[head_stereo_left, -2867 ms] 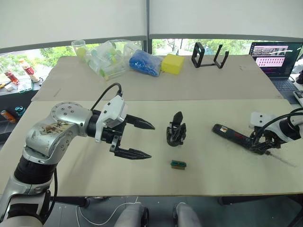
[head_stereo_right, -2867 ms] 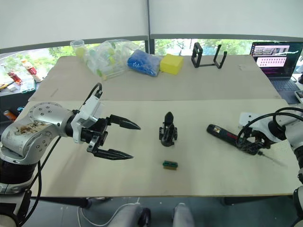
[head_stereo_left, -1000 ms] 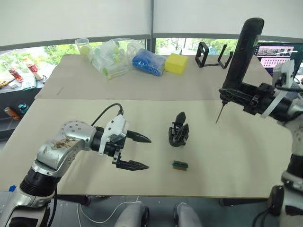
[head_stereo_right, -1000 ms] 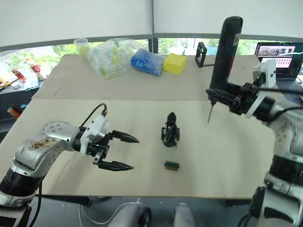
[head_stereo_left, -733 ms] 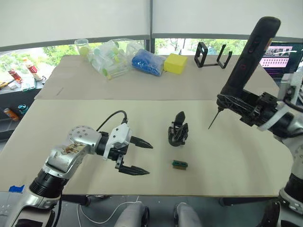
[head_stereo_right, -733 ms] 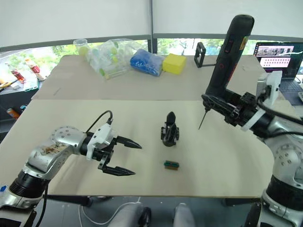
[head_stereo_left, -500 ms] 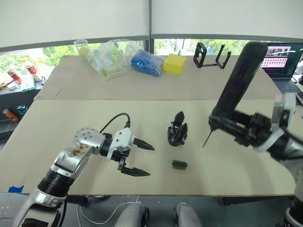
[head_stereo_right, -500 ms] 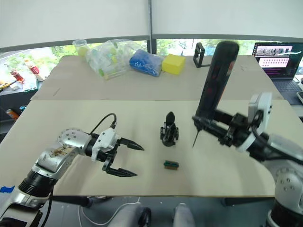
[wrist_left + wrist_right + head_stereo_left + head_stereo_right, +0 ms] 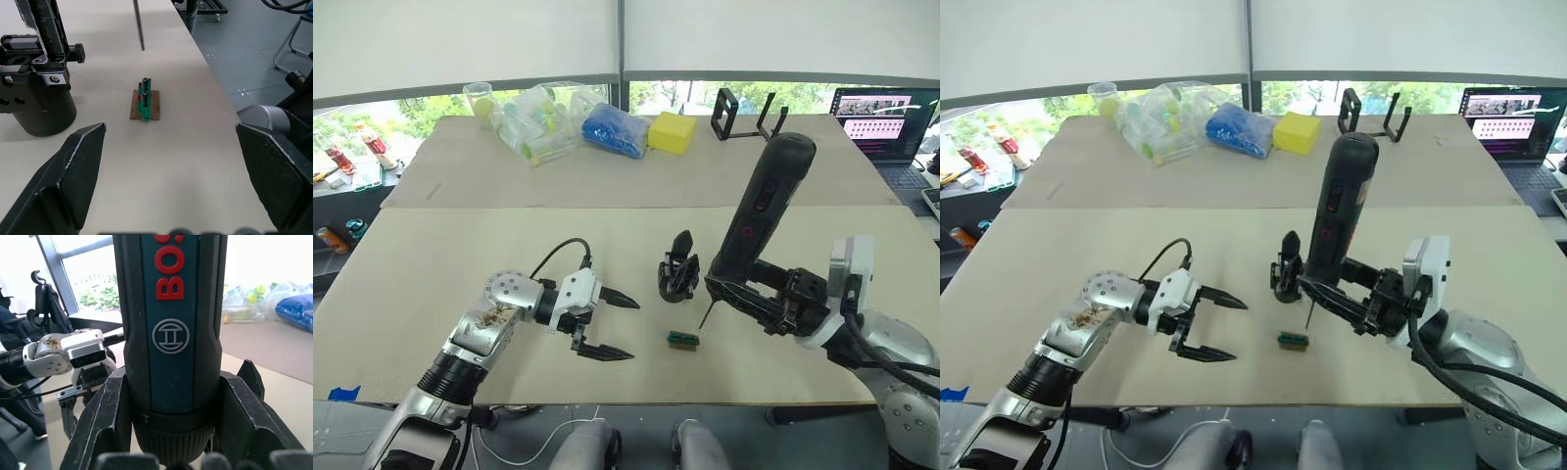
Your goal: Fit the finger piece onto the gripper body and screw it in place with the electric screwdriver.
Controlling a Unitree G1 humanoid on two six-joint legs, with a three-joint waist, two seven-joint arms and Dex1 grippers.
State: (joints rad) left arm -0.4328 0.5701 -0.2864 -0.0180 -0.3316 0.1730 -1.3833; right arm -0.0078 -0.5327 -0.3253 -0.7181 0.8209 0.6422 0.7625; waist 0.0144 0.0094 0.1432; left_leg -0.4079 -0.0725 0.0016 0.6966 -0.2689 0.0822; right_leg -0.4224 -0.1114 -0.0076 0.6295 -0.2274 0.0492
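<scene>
The gripper body [image 9: 678, 277] stands mid-table, one pointed black finger up. The electric screwdriver [image 9: 759, 215] is held upright and tilted, my right gripper [image 9: 746, 291] shut around its lower end. Its thin bit [image 9: 705, 315] points down, the tip hanging just right of the gripper body and above the small green block [image 9: 682, 340]. My left gripper [image 9: 610, 325] stands open left of the body, nothing between its fingers [image 9: 80, 171]. The wrist view shows the green block [image 9: 146, 103] ahead between them. The finger piece is set on the gripper body.
At the table's back lie a clear bag of bottles [image 9: 540, 117], a blue bag [image 9: 612, 129], a yellow block [image 9: 671, 131] and a black wire-frame stand [image 9: 744, 116]. A laptop [image 9: 886, 122] sits at the far right.
My right arm has brought the screwdriver up and to the left, from the table's right side to just beside the gripper body. My left gripper has crept a little nearer the body, still open.
</scene>
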